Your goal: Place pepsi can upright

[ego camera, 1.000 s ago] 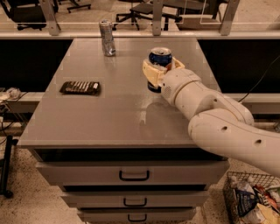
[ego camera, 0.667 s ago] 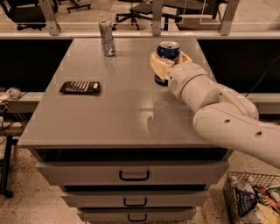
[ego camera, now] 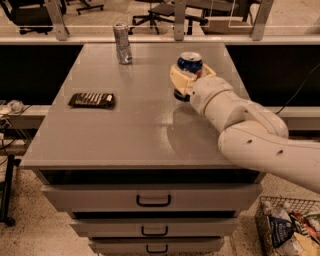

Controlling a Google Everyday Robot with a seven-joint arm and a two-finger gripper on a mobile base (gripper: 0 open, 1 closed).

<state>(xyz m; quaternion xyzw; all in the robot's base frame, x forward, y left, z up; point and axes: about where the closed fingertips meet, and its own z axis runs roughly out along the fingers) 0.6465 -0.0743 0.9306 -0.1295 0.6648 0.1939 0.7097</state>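
A slim silver can [ego camera: 122, 43] stands upright near the far edge of the grey table [ego camera: 125, 135], left of centre. It is well apart from the end effector [ego camera: 186, 76], which is clasped round the pepsi can [ego camera: 190, 62] on the far right part. A dark flat packet [ego camera: 92, 100] lies toward the left edge. Under the top are three drawers [ego camera: 153, 201] with black handles. A wire basket [ego camera: 287, 231] of packets sits on the floor at right. Office chairs [ego camera: 165, 10] stand behind.

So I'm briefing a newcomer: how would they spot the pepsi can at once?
On the grey cabinet top, look right of centre, where the tool grips the pepsi can. It is short and blue, unlike the taller silver can further back.
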